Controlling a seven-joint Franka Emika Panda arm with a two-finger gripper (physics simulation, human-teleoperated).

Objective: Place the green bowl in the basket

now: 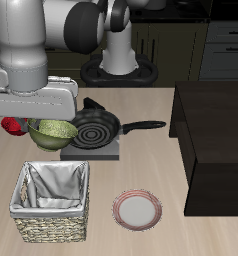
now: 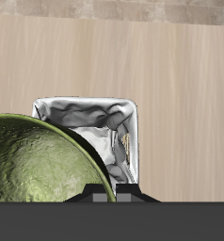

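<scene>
While green bowl hangs beneath tool, above basket, jaw state unclear

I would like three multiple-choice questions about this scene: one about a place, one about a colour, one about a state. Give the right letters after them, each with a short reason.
1. Where is the plate?
A. beside the basket, near the table's front edge
B. under the frying pan
C. inside the basket

2. What colour is the plate's rim?
A. blue
B. pink
C. black

3. What is the state of the green bowl?
A. resting in the basket
B. upside down on the plate
C. lifted above the table, outside the basket

Answers:
1 A: it lies flat next to the basket.
2 B: the rim looks pink.
3 C: the wrist view shows the bowl up at the gripper with the basket's cloth lining below it.
</scene>
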